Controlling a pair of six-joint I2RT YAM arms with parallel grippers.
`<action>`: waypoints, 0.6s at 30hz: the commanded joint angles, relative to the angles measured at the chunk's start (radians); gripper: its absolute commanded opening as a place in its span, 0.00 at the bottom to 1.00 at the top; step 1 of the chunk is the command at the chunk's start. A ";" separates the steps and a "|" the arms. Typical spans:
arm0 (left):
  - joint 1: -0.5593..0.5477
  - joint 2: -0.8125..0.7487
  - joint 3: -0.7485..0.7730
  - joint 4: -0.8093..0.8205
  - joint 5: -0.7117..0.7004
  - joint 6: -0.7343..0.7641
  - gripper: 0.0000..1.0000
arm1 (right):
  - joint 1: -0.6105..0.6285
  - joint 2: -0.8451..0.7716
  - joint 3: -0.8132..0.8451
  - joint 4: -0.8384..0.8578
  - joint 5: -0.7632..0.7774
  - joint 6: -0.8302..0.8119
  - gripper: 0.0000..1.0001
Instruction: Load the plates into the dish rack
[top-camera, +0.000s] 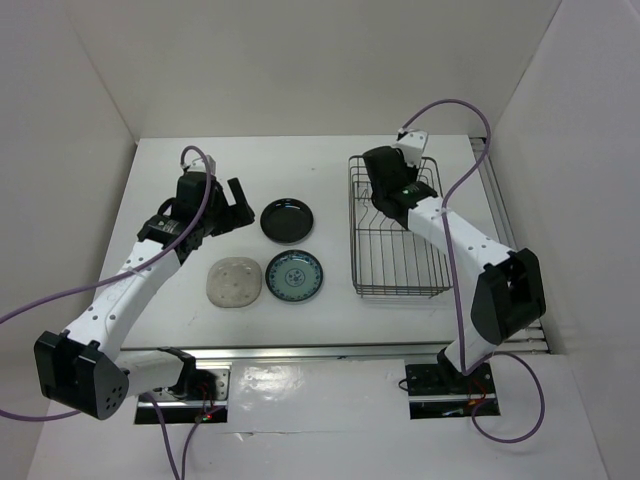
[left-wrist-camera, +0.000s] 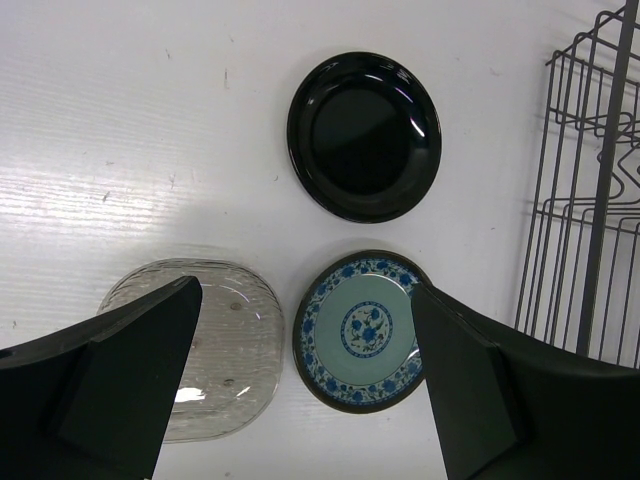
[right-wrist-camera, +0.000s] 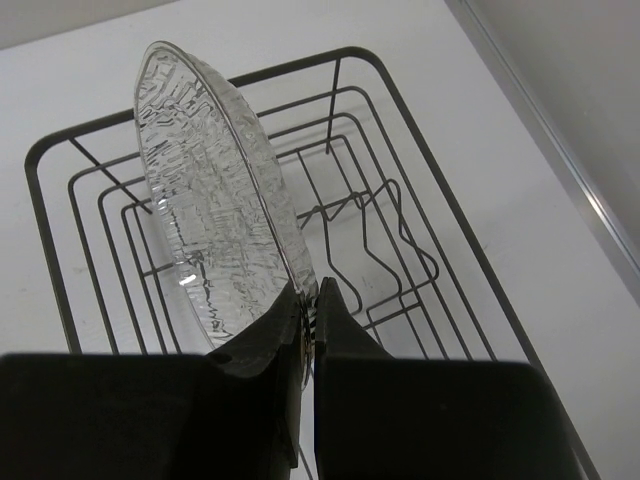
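Left hand (left-wrist-camera: 305, 295): jaws wide apart, gripping nothing, poised above the plates at the middle of the bench (top-camera: 300, 170).
Right hand (right-wrist-camera: 310, 305): clamped tight on the rim of the clear plate (right-wrist-camera: 205, 210).
Clear plate: upright on edge over the dish rack (top-camera: 395, 250); whether it touches the wires cannot be told.
Dish rack: on the bench's right half, long side along the right edge.
Black plate (top-camera: 288, 220): flat, mid-bench, left of the rack.
Blue-and-white plate (top-camera: 294, 276): flat, just beside the black plate, towards the front edge.
Pale rounded-square plate (top-camera: 235, 282): flat, just left of the blue-and-white plate; apparently speckled.
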 joint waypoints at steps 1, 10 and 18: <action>0.009 -0.016 0.042 0.010 0.008 -0.008 1.00 | 0.007 -0.020 0.060 -0.005 0.079 0.014 0.00; 0.009 -0.016 0.042 0.010 0.008 -0.008 1.00 | 0.017 0.036 0.069 0.007 0.056 0.014 0.00; 0.009 -0.016 0.042 0.010 0.008 -0.008 1.00 | 0.036 0.068 0.069 0.007 0.037 0.023 0.00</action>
